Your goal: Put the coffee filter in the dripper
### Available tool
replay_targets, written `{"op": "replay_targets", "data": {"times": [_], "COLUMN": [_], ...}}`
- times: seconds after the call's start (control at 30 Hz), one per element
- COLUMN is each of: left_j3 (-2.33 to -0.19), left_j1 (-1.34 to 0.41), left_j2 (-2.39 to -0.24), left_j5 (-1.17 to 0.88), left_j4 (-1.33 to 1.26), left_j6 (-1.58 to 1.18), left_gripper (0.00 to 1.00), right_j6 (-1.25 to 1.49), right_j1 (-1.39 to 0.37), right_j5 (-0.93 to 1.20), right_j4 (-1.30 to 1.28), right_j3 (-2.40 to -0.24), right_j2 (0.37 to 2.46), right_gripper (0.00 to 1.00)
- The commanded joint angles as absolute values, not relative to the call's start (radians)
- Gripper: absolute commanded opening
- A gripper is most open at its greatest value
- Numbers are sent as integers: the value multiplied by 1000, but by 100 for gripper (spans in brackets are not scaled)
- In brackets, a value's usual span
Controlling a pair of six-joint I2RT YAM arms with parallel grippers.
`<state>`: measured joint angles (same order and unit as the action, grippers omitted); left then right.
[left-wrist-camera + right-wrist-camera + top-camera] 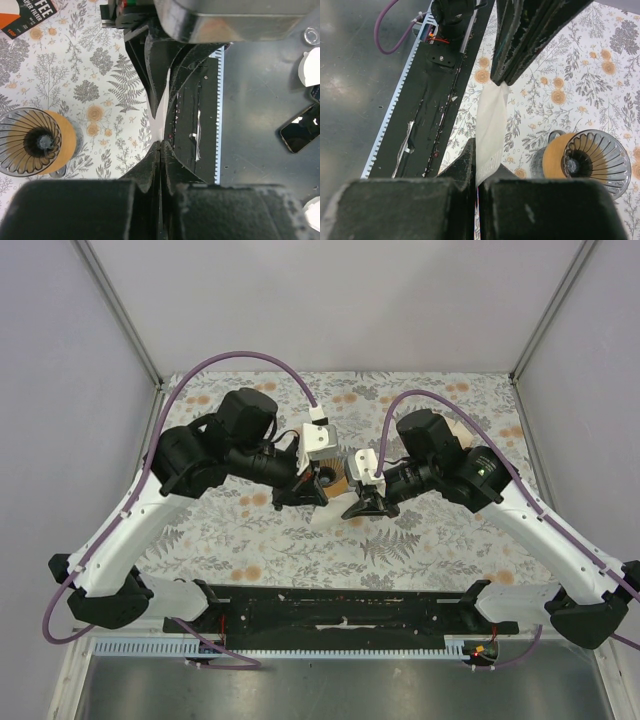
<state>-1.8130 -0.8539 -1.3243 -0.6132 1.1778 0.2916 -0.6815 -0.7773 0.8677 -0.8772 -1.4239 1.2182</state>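
With left pincer (160, 144) and right pincer (479, 170) both clamped on the limp, tear-prone thin white paper coffee filter (491, 120) beside the ribbed see-through grey dripper (594, 159), I judge light edge grips safest.

Your table (430, 540): a flat top with a white covering printed in grey ferns and orange flowers.
- Item one, the dripper (331, 478): it stands mouth up just past centre toward 12 o'clock, with its orange-brown collar down on the print.
- Item two, an orange-and-white carton (24, 16): it lies flat, and you see it only at the 11 o'clock corner of your left wrist view.
- Item three, a black mounting plate (340, 612): it spans the 6 o'clock edge.
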Motion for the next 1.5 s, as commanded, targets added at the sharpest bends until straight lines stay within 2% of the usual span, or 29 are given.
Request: {"op": "replay_targets", "data": {"times": [0.0, 0.27, 0.7, 1.03, 1.33, 1.47], "left_j3": [-1845, -1878, -1864, -1867, -1875, -1862], "left_j1": [-851, -851, -853, -853, -854, -854], "left_j2": [-1327, -1328, -1336, -1347, -1339, -1335], "left_j5": [-557, -532, -601, -592, -649, -641], "left_j4": [1138, 1149, 1146, 1138, 1167, 1167], "left_j6": [268, 288, 278, 273, 301, 304], "left_gripper": [2, 6, 10, 9, 22, 24], "right_j6": [-675, -675, -673, -673, -649, -641], "right_j1": [-782, -782, -782, -782, -784, -782], "right_j5": [867, 862, 861, 868, 808, 807], "right_j4": [-841, -841, -841, -838, -836, -835], "right_j3": [-1424, -1417, -1417, -1416, -1422, -1433], "right_j2": [1187, 1186, 1184, 1184, 1198, 1201], "right_gripper": [0, 0, 0, 0, 0, 0]}}
